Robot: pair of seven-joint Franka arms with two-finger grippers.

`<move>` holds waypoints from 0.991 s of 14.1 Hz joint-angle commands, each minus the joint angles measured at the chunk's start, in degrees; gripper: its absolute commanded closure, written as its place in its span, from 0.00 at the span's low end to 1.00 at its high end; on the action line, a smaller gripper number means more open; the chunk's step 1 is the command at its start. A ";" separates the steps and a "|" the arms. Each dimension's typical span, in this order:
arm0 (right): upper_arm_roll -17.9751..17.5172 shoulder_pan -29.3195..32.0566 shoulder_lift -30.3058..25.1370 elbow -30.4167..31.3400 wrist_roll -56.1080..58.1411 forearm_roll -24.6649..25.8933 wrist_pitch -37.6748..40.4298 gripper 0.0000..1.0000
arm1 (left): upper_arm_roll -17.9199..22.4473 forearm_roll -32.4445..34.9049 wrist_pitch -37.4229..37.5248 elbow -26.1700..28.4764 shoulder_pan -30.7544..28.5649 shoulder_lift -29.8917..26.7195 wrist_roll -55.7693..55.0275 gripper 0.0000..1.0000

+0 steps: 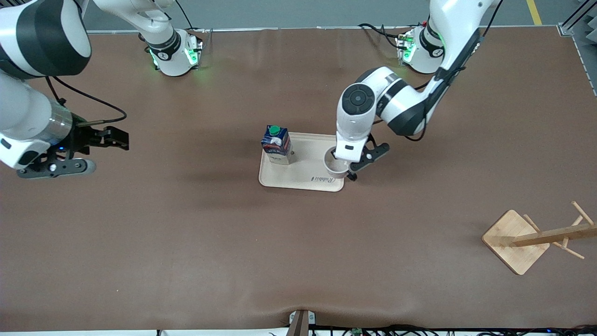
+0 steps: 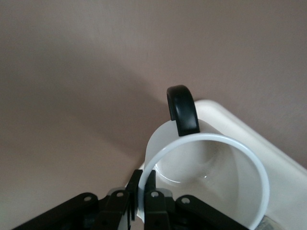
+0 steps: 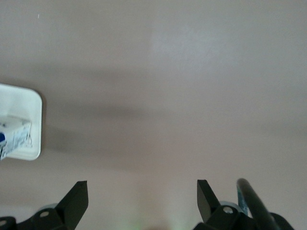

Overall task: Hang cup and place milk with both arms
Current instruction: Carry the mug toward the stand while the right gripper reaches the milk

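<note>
Left gripper [image 1: 344, 164]: clamped on the rim of the cup [image 1: 336, 164], at the tray [image 1: 303, 179] corner toward the left arm's end.
Right gripper [image 3: 142, 199]: fingers spread, empty, waiting over bare table.
Milk [image 1: 276, 144]: upright on the tray.
Rack [image 1: 536, 237]: empty.
Progress: early; hanging and milk placement both remain.

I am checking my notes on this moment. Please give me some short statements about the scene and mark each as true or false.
1. The left gripper pinches the rim of the white cup. True.
2. The milk carton lies on its side. False: it stands upright on the beige tray.
3. The right gripper holds the milk carton. False: it is open, over bare table.
4. The wooden cup rack carries no cup. True.
5. The cup's handle is black. True.
</note>
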State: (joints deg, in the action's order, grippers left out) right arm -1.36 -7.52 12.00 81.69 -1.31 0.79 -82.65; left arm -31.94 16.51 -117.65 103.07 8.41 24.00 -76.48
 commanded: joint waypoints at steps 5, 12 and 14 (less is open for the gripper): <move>0.31 -6.88 4.09 2.59 -8.62 -4.81 2.67 0.00 | -0.41 0.45 9.63 -12.10 -11.03 -3.70 26.96 1.00; 0.31 -18.38 4.53 9.18 -31.43 -12.39 -11.02 0.00 | -0.23 1.24 9.28 -14.92 -22.37 -3.87 55.09 1.00; 0.31 -21.82 5.05 10.50 -35.33 -12.39 -14.01 0.00 | -0.40 2.29 9.19 -15.88 -25.18 -4.48 60.71 1.00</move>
State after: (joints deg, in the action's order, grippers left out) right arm -1.71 -26.41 17.67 90.01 -32.44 -10.84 -94.02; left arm -31.68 16.86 -109.26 88.66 -14.81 20.29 -20.57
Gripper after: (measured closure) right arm 0.000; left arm 0.930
